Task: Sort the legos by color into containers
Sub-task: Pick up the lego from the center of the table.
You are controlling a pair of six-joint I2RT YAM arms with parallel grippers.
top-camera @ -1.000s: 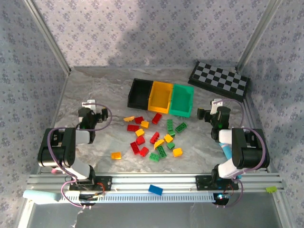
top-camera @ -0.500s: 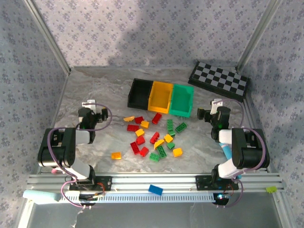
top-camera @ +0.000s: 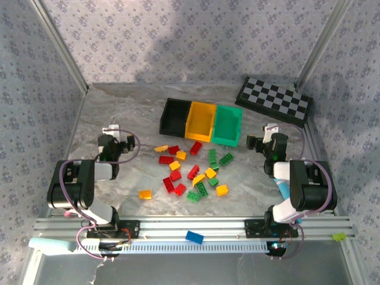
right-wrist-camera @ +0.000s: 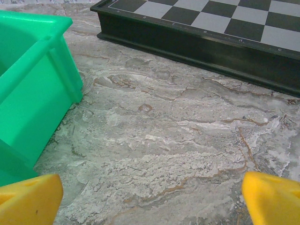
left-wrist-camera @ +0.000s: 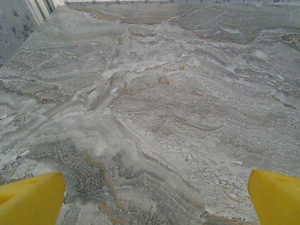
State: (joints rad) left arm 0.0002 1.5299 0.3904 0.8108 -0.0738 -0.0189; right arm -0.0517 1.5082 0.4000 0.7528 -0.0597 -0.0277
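Still the same scattered legos (top-camera: 193, 172).

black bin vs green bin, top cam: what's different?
Colour: the black bin is black, the green bin is green.
Place: the black bin ends the row on the left and the green bin ends it on the right, with the yellow bin between them.
Neighbours: the green bin stands nearer the checkered board, the black bin farther from it.
Shared: both are open-topped, rectangular, of like size, and look empty.
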